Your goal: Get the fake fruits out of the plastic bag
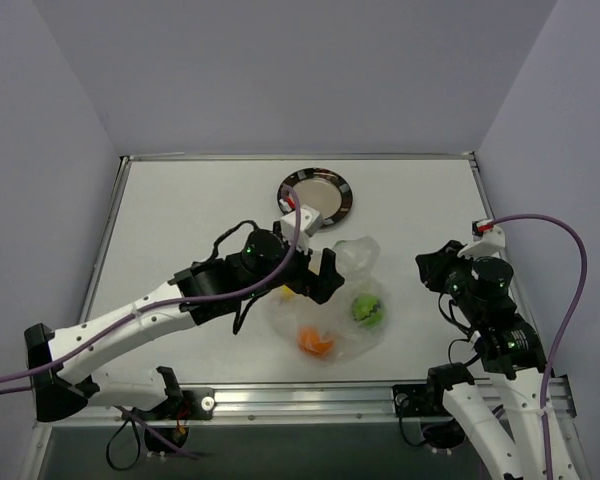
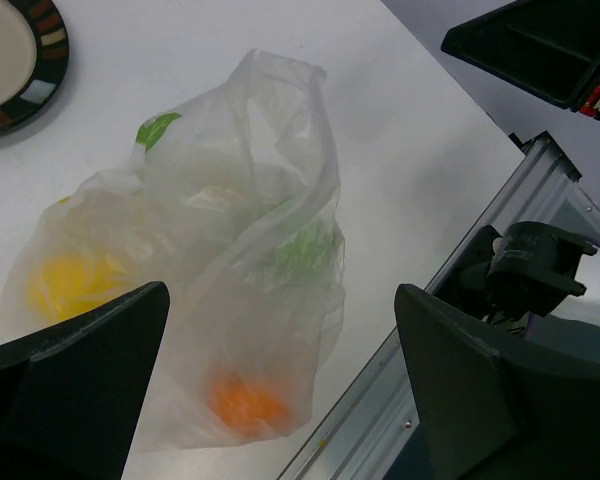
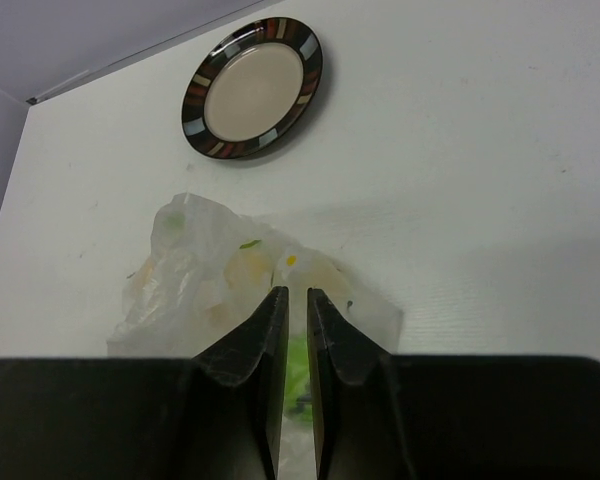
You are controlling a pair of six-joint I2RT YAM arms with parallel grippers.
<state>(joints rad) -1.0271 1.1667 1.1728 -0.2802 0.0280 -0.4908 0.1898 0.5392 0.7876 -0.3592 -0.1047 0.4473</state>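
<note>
Table [image 1: 180,220] carried the plastic bag [image 1: 360,256] at 5 o'clock from its centre, lying flat and crumpled, with all the fake fruits inside it; its bunched neck pointed to 12 o'clock, probably the mouth, though no opening showed. The left gripper [image 2: 282,295] hung over the bag's 9 o'clock side, jaws spread fully and grasping nothing. The right gripper [image 3: 297,292] stood off at 3 o'clock, well apart from the bag, fingers drawn almost together with nothing between them. Judged step: first hold on the bag. To do it well, the left jaws should drop onto loose film near the neck and pinch plastic only, not a fruit through the wall. The right gripper should then take the opposite lip so the mouth can be pulled wide. Lifting by the closed bottom would likely tip the fruits out faster, but they are round and may roll toward the table's edge. Counts: one table, one bag, one plate [image 1: 316,172] at 12 o'clock, two grippers, at least four fruits: one orange fruit [image 1: 315,342], one green fruit [image 1: 367,308], one yellow fruit [image 2: 70,285], one pale fruit with a green leaf.
</note>
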